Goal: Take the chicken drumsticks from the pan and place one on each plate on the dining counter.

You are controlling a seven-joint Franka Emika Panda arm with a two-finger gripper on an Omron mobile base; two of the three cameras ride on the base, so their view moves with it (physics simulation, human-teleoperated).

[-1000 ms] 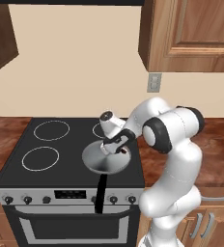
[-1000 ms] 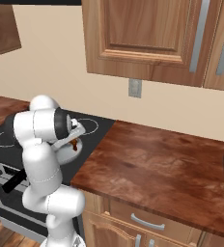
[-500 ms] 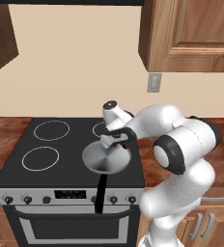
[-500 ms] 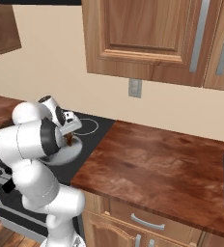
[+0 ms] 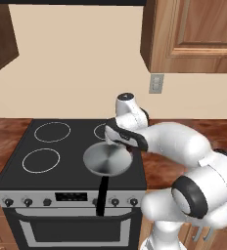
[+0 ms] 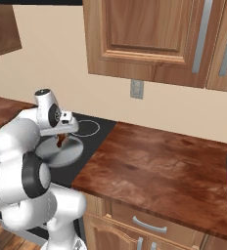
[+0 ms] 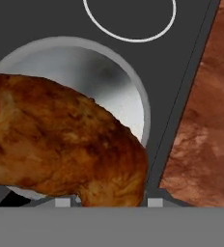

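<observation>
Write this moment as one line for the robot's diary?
claw: shut on darker drumstick | drumstick: lifted above pan | pan: on stove, otherwise empty | next: likely carry to a plate

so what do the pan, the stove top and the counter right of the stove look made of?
Small round light-grey pan: looks like brushed metal, with a soft sheen across its base; long handle looks like matte black plastic. Black stove top: smooth and flat, likely glass-ceramic, with white burner rings printed on. Reddish-brown mottled counter: glossy polished wood or wood-look laminate; can't tell which.
</observation>
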